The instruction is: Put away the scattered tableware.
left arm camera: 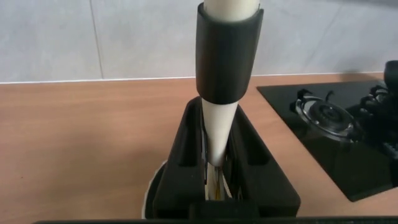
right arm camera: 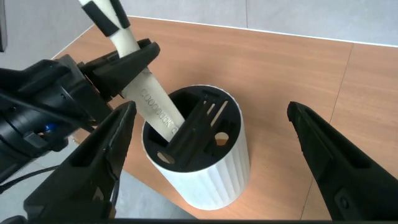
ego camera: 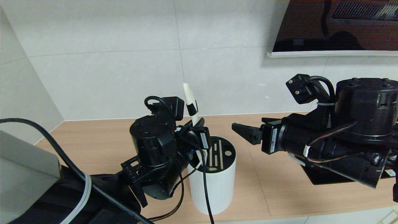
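Note:
A white knife [ego camera: 190,99] with a black band on its handle stands tilted, handle up, its lower end in the black slotted top of a white cylindrical holder [ego camera: 217,183]. My left gripper [ego camera: 199,129] is shut on the knife just above the holder. In the left wrist view the knife [left arm camera: 225,62] rises from between the fingers of the left gripper [left arm camera: 214,149]. My right gripper [ego camera: 255,127] hangs open to the right of the holder, holding nothing. In the right wrist view its open fingers [right arm camera: 93,162] frame the holder [right arm camera: 211,180] and the knife [right arm camera: 140,74].
The holder stands near the front edge of a wooden countertop [ego camera: 99,143]. A black gas stove [left arm camera: 336,124] is set into the counter on the right, under my right arm. A tiled wall runs behind, with a dark range hood [ego camera: 335,25] at the upper right.

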`<state>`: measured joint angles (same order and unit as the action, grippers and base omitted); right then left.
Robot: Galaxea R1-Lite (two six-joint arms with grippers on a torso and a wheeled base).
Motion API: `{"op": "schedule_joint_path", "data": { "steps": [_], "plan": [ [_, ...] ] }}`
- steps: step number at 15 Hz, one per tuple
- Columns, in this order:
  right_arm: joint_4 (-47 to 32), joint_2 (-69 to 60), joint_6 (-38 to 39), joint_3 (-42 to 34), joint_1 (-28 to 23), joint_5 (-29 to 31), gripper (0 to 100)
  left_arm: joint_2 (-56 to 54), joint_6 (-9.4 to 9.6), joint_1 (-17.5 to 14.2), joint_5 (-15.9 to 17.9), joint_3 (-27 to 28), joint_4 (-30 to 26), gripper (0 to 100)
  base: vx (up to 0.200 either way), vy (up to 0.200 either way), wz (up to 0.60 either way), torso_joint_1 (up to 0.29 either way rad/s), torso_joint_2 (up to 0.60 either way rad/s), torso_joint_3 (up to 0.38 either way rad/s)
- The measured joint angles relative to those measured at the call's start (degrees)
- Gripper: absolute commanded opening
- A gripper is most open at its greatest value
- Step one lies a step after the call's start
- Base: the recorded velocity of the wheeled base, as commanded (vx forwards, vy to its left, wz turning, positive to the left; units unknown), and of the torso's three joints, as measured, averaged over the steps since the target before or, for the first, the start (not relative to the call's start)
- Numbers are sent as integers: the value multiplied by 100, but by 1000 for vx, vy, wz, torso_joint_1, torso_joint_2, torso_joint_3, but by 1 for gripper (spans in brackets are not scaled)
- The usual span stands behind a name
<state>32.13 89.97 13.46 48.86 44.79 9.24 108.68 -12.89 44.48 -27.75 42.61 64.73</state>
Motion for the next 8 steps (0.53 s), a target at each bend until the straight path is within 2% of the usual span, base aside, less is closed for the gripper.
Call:
{"op": "schedule_joint_path", "data": {
  "steps": [3,8],
  "plan": [
    [0,0,0,0,0,-2,100,141,-68,16,-2,-28,0,0,0,0,0,0,0,0],
    [0,0,0,0,0,0,100,361,-79,16,-2,-57,-2,0,0,0,0,0,0,0]
  ]
}}
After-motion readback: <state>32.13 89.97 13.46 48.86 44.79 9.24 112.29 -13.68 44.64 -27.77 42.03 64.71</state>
